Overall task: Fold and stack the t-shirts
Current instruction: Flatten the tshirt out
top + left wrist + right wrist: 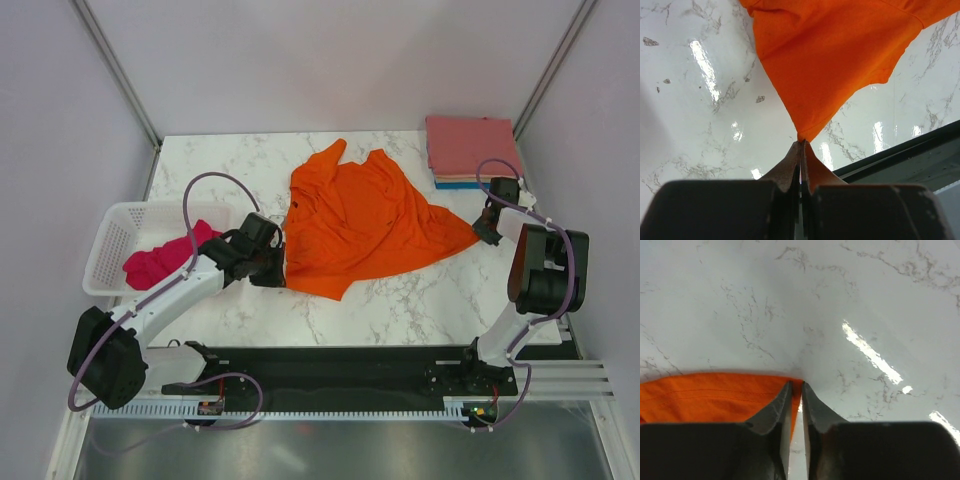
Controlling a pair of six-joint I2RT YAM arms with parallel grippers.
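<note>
A bright orange t-shirt (pixel 360 220) lies spread on the marble table, pulled out to a point on each side. My left gripper (pixel 270 265) is shut on its left corner; the left wrist view shows the cloth (pixel 830 60) pinched at the tips of that gripper (pixel 801 141). My right gripper (pixel 484 232) holds the right corner, its jaws (pixel 796 385) nearly together with the orange hem (pixel 710 400) between them. A magenta-pink t-shirt (pixel 160 262) sits crumpled in the basket. A stack of folded t-shirts (pixel 470 148), salmon-pink on top, rests at the back right.
A white mesh basket (pixel 110 235) stands at the table's left edge. The black rail (pixel 340 365) that carries the arm bases runs along the near edge. Grey enclosure walls close in on both sides and at the back.
</note>
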